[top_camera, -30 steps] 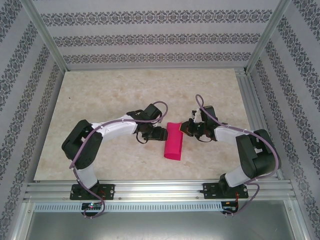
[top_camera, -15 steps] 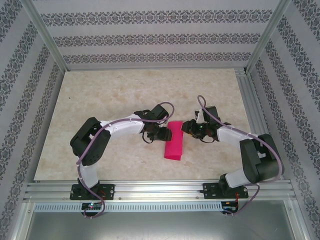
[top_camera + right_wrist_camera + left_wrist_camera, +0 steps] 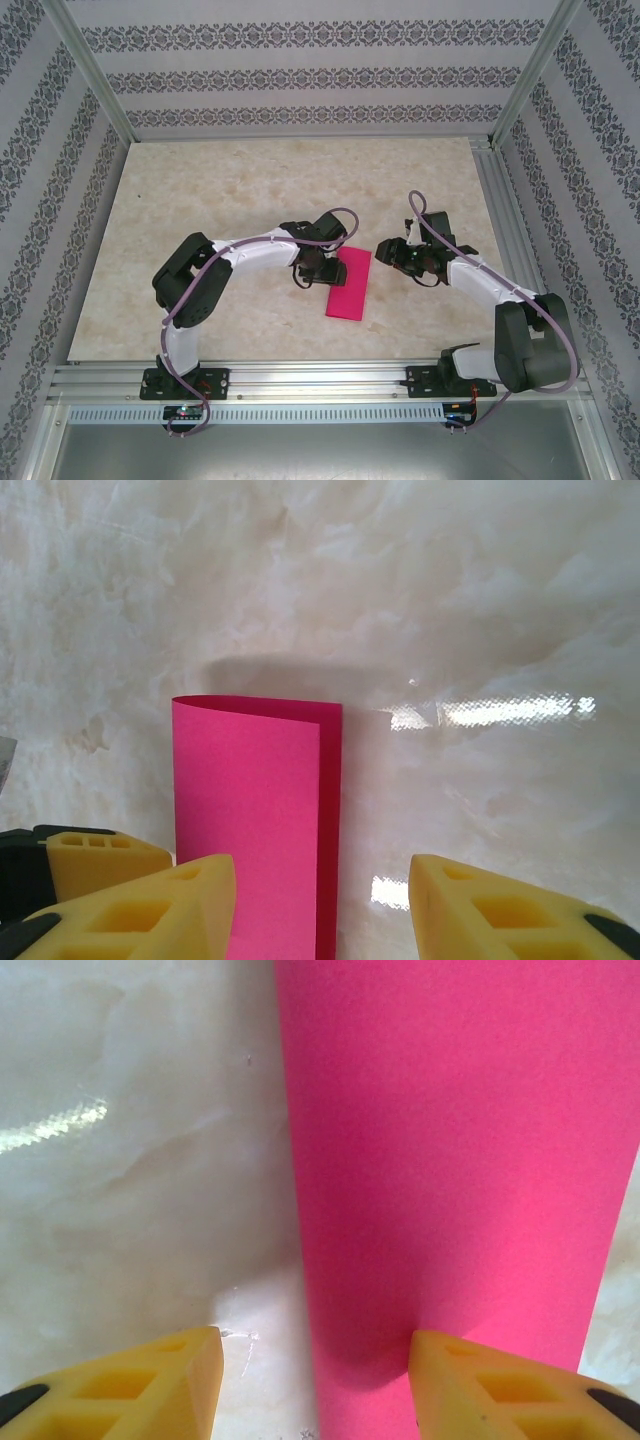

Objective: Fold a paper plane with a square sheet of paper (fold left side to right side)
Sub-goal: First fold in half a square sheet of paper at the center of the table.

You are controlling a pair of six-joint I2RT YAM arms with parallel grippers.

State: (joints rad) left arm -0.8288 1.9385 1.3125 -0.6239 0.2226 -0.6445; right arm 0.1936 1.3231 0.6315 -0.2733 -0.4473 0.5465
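Observation:
The sheet of paper (image 3: 348, 288) lies on the table folded in half, a narrow magenta rectangle. In the right wrist view the sheet of paper (image 3: 250, 820) has its top layer stopping short, so a darker strip of the lower layer shows along its right edge. My left gripper (image 3: 325, 268) is at its left, folded edge. In the left wrist view the left gripper (image 3: 315, 1360) is open and straddles that edge of the paper (image 3: 450, 1160), one fingertip (image 3: 500, 1385) over the paper. My right gripper (image 3: 385, 250) is just right of the sheet. In its own view this gripper (image 3: 325, 875) is open, holding nothing.
The marble-patterned tabletop (image 3: 220, 190) stretches bare behind and to the left. Aluminium frame rails (image 3: 320, 380) run along the near edge and the right side. Patterned walls enclose the table on three sides.
My right gripper has opened and drawn back to the right, off the paper. My left gripper has moved right up to the paper's left edge. The folded paper now lies flatter.

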